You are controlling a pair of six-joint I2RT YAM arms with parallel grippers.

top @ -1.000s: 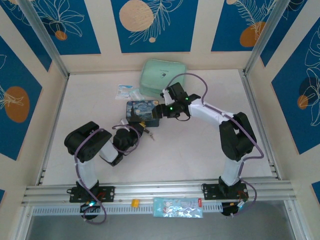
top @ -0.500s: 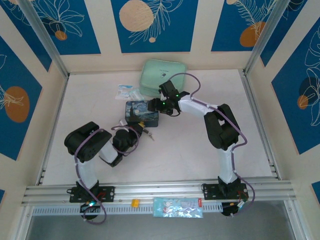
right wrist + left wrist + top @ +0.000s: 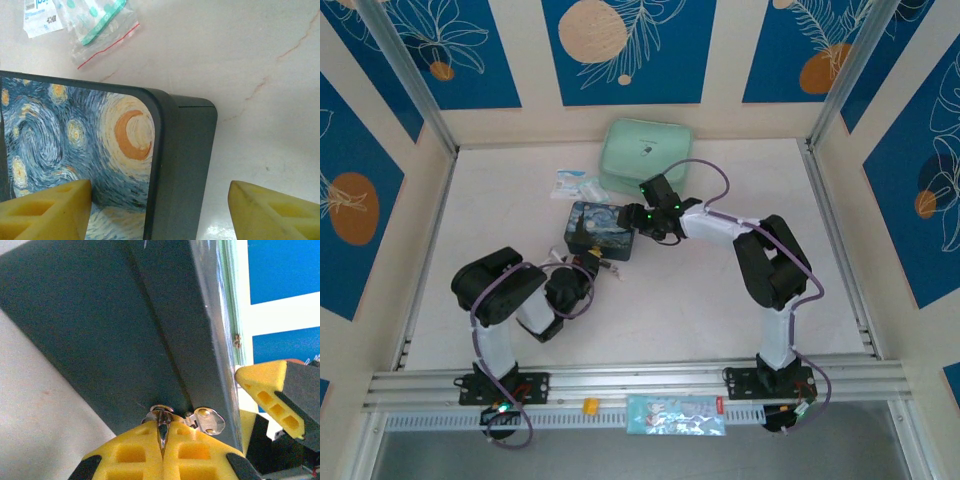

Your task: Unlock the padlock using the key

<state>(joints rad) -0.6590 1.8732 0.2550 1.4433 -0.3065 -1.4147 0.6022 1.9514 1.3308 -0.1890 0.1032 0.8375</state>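
Table [image 3: 720, 300] is carrying the tin and the green case. Right arm [image 3: 770, 260] is reaching left to the tin's right end. Left arm [image 3: 500, 300] is reaching toward the tin's near side. Green case [image 3: 645, 150] is lying at the far side, just behind the tin [image 3: 602, 228], which is sitting with its swirl-painted lid up. Packets [image 3: 572, 184] are lying left of the case.

Right jaws are standing wide, straddling a lid corner: one finger is over the lid, the other is beyond the tin's side, apart from it. Left jaws are pinching shut on the key [image 3: 162, 429], close against the tin's dark wall. A second key [image 3: 207, 421] is hanging just beside it. The padlock's position cannot be told.
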